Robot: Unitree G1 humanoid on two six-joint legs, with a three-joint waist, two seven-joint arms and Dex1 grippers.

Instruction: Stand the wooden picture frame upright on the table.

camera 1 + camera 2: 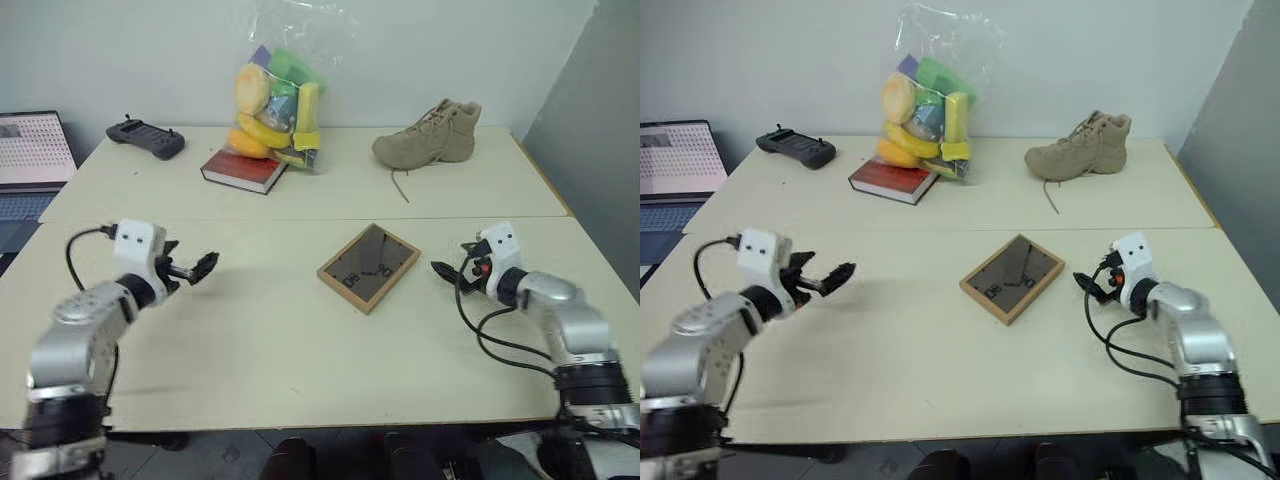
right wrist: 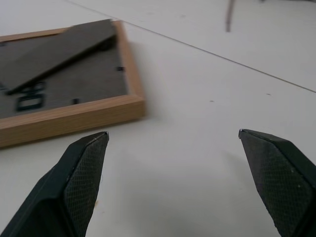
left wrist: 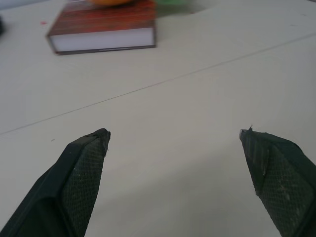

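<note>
Right gripper (image 1: 447, 270), two black fingers spread apart, nothing between them, hovers just right of the small rectangular light-wood picture frame (image 1: 369, 267). Left gripper (image 1: 197, 268), fingers also wide apart and empty, sits well left of the frame over bare tabletop.

Frame lies flat, back up, on the near section of the large pale cream-beige table (image 1: 280, 350), near its centre, turned diamond-wise. Dark grey-brown back panel shows, with small clips and a folded easel stand lying flat along it; pale wood border all round. In the right wrist view the frame's near corner is just beside the gripper's one fingertip (image 2: 91, 148), not touching.

Nothing stands between either gripper and the frame. The seam between the two table sections runs left to right just beyond the frame.

Far section: red hardcover book (image 1: 243, 169) lying flat, left of centre. Touching its right end, a clear plastic bag (image 1: 280, 95) standing up, stuffed with yellow, green, orange and purple foam-like pieces. Tan lace-up boot (image 1: 428, 136) at far right, one lace trailing toward the seam. Black handheld controller (image 1: 145, 138) at far left. Open laptop (image 1: 32, 155) off the table's far left edge.
</note>
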